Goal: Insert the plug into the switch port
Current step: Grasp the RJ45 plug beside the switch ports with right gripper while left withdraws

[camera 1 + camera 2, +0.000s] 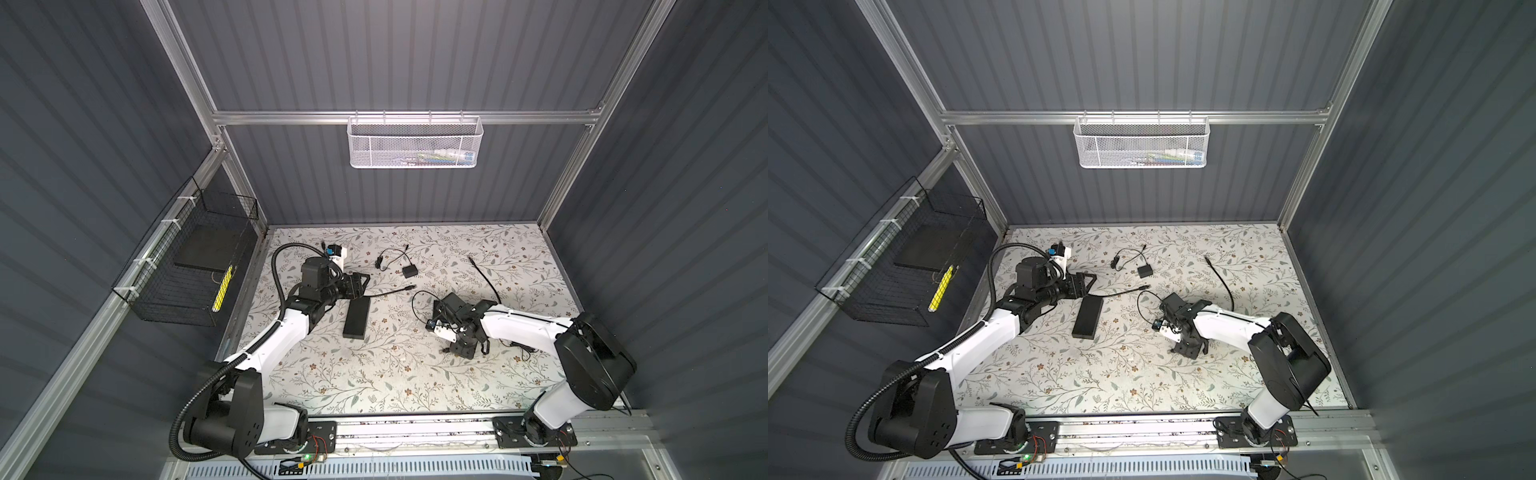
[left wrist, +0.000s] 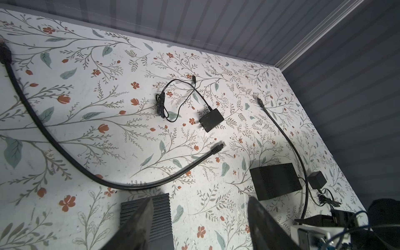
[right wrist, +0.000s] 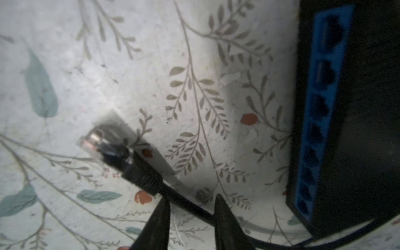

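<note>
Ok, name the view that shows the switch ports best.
Right wrist: the blue ports face it, close up. Left wrist shows the switch as plain dark casing; in both top views the right arm mostly hides it.

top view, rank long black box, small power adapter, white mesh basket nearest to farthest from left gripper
1. long black box, close beside the left gripper
2. small power adapter, mid table
3. white mesh basket, on the back wall

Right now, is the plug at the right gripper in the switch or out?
Out: the Ethernet plug is clear of the switch ports.
</note>
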